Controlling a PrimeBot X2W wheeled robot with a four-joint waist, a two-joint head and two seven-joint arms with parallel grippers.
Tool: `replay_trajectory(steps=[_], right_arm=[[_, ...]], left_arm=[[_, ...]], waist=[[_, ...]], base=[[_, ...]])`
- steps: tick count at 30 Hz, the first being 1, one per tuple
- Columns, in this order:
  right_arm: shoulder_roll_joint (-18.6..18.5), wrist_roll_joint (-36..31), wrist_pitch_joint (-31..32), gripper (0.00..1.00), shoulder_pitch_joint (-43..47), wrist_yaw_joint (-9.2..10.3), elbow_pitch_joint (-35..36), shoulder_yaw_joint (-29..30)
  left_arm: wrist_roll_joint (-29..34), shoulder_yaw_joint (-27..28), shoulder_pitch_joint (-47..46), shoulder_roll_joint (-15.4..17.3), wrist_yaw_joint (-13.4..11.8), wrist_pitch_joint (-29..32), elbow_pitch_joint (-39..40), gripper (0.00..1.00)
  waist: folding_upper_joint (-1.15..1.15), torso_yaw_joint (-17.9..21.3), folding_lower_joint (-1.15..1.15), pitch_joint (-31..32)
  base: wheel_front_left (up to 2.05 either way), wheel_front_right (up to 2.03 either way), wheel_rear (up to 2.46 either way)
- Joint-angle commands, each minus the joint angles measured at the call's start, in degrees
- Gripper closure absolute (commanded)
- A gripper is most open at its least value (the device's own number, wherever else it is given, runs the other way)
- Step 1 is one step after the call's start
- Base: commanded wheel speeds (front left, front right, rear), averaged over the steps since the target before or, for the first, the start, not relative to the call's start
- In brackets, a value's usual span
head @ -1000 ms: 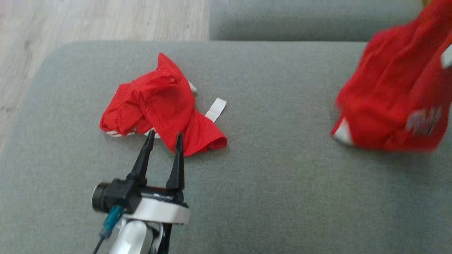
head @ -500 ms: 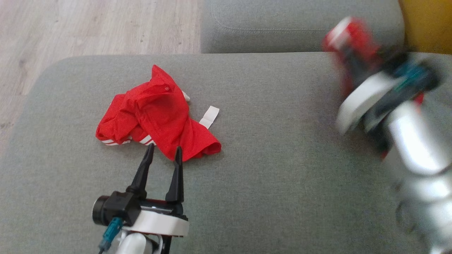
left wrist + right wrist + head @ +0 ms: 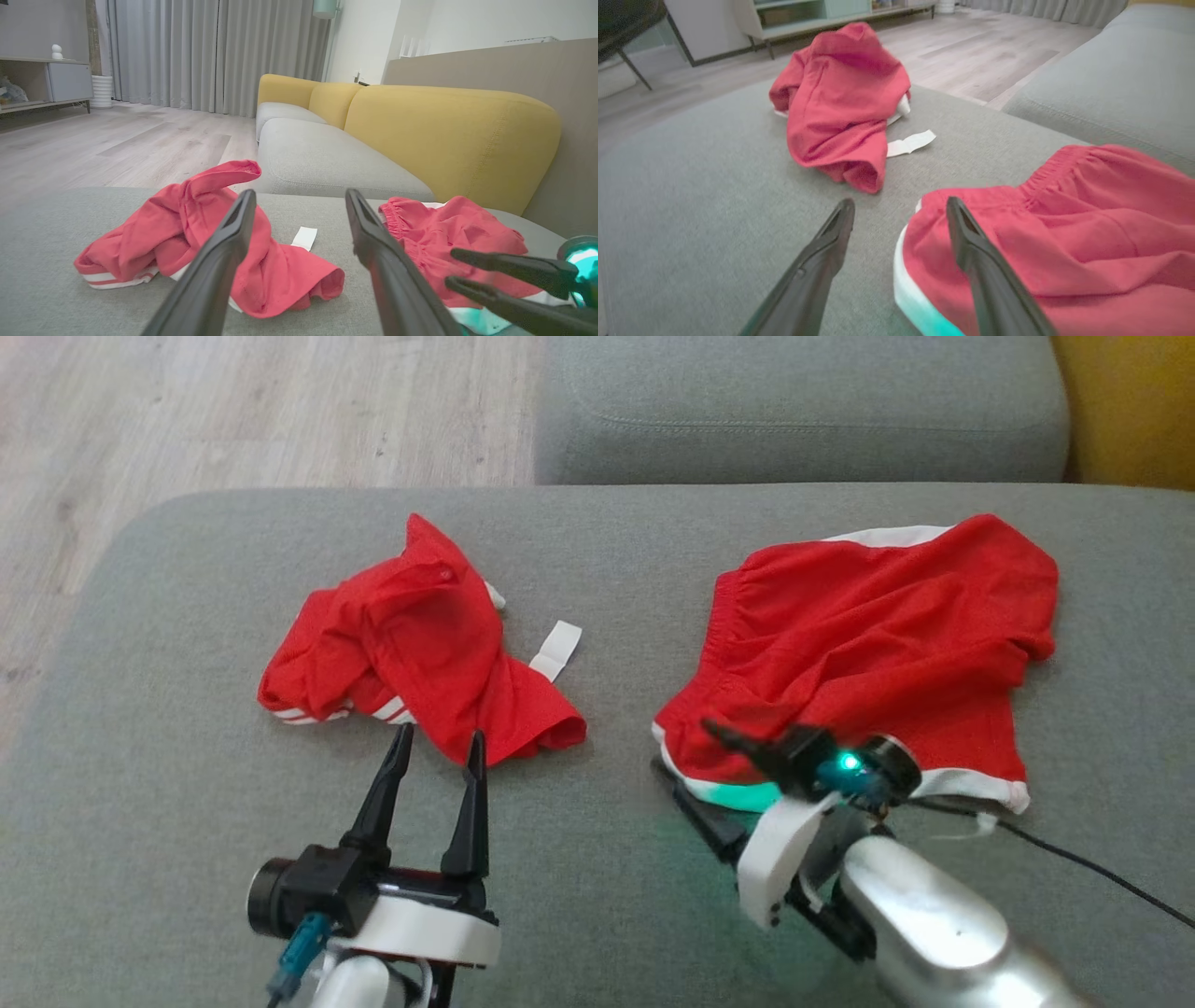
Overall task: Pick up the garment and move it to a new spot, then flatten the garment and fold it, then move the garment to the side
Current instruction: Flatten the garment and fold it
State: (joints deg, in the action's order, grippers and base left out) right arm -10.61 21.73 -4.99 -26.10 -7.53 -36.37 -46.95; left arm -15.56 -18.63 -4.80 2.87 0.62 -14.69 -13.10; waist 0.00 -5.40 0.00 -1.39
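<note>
Shorts now down on cushion, right jaws spread at hem, left jaws open near crumpled garment

The left hand points forward with fingers spread, while the right hand angles leftward, fingers likewise apart.

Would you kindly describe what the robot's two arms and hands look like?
The left hand and right hand each have two long, tapered black fingers on a black base, a white collar and a silver forearm. The left carries a teal plug; the right shows a green light and a thin black cable.
</note>
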Motion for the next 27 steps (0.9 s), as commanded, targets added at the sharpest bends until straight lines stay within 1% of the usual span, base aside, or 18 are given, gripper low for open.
replay_trajectory(steps=[1,4,7,11,14,16,18,20,23,27], right_arm=[[0.5,0.8,-1.5,0.00,-1.8,0.04,1.3,1.3],[0.5,2.3,-4.7,0.00,-1.5,0.04,1.9,6.5],[0.2,1.4,-7.6,0.00,0.0,0.04,3.2,14.3],[0.9,-4.7,-9.5,0.00,4.5,0.04,6.4,27.4],[3.2,-9.5,-9.8,0.00,9.6,0.04,10.5,37.2],[4.9,-12.0,-9.9,0.00,13.2,0.04,13.1,42.1],[6.3,-13.2,-9.9,0.00,16.3,0.04,14.9,45.0],[7.1,-13.9,-9.9,0.00,18.5,0.04,16.3,46.1],[7.6,-14.9,-10.0,0.00,20.4,0.04,18.0,46.2],[7.7,-13.6,-10.0,0.00,20.9,0.04,19.0,45.6]], left_arm=[[0.5,1.6,-2.1,0.0,0.4,-0.3,1.7,0.00],[0.3,1.7,-2.2,0.0,0.4,-0.3,2.1,0.00],[-0.1,1.9,-2.5,0.0,0.1,-0.3,2.7,0.00],[-0.3,2.1,-3.1,0.0,-0.1,-0.3,3.7,0.00],[-0.1,2.0,-3.8,0.0,0.0,-0.3,4.1,0.00],[-0.1,2.2,-4.1,0.0,0.0,-0.3,4.3,0.00],[0.0,2.3,-4.4,0.0,-0.1,-0.3,4.5,0.00],[-0.6,2.3,-4.5,0.0,-0.1,-0.3,4.8,0.00],[-0.6,2.2,-4.6,0.0,-0.3,-0.3,5.0,0.00],[-0.1,2.2,-4.7,0.0,-0.4,-0.3,4.8,0.00]], waist=[[0.00,0.5,0.00,0.3],[0.00,1.5,0.00,0.6],[0.00,3.0,0.00,0.8],[0.00,5.6,0.00,0.6],[0.00,7.5,0.00,0.2],[0.00,8.7,0.00,0.0],[0.00,9.8,0.00,-0.4],[0.00,10.8,0.00,-0.8],[0.00,12.0,0.00,-1.5],[0.00,12.7,0.00,-2.1]], base=[[0.00,0.00,0.00],[0.00,0.00,0.00],[0.00,0.00,0.00],[0.00,0.00,0.00],[0.00,0.00,0.00],[0.00,0.00,0.00],[0.00,0.00,0.00],[0.00,0.00,0.00],[0.00,0.00,0.00],[0.00,0.00,0.00]])
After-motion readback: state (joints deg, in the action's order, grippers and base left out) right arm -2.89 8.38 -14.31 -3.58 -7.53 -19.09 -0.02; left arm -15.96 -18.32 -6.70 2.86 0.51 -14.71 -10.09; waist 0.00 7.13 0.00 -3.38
